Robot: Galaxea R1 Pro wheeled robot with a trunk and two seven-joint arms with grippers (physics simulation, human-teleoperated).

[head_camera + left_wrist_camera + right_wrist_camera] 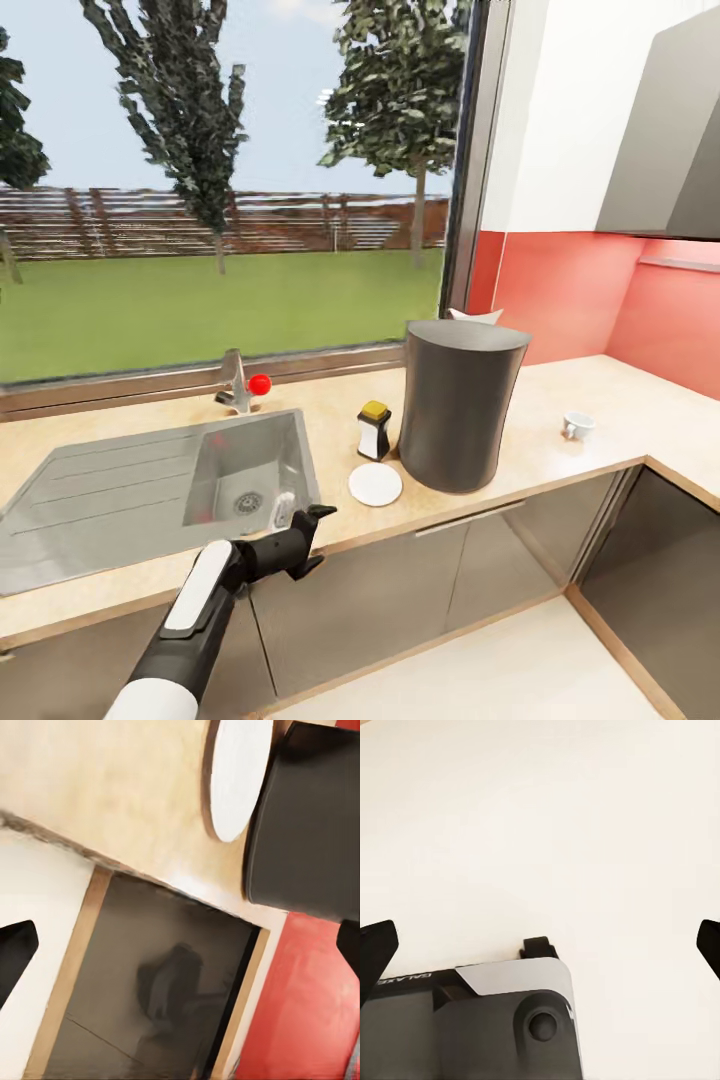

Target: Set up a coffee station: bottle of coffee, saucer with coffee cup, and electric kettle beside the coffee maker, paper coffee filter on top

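**Counter state, left arm at front edge**

Countertop (560, 400) ran under the window (220, 200), with the grey sink (150, 490) inset toward the left. The coffee maker (460, 405) stood upright on the worktop, right of the sink. A white pointed piece, apparently the filter (476, 316), showed at its far top rim; whether it lay on the lid or behind it could not be told. The bottle (374, 431) stood just beside the maker's left side, yellow cap up. The saucer (375, 485) lay flat in front of the bottle, near the maker's base, nothing on it. The cup (577, 425) sat well apart, right of the maker, on bare counter.

Left gripper (305, 530) hovered at the counter's front edge, by the sink's right corner, fingers spread, holding nothing. Its wrist view looked past the saucer (238, 776) and maker (307, 825). Right gripper (540, 945) faced pale floor, fingertips wide apart, empty.
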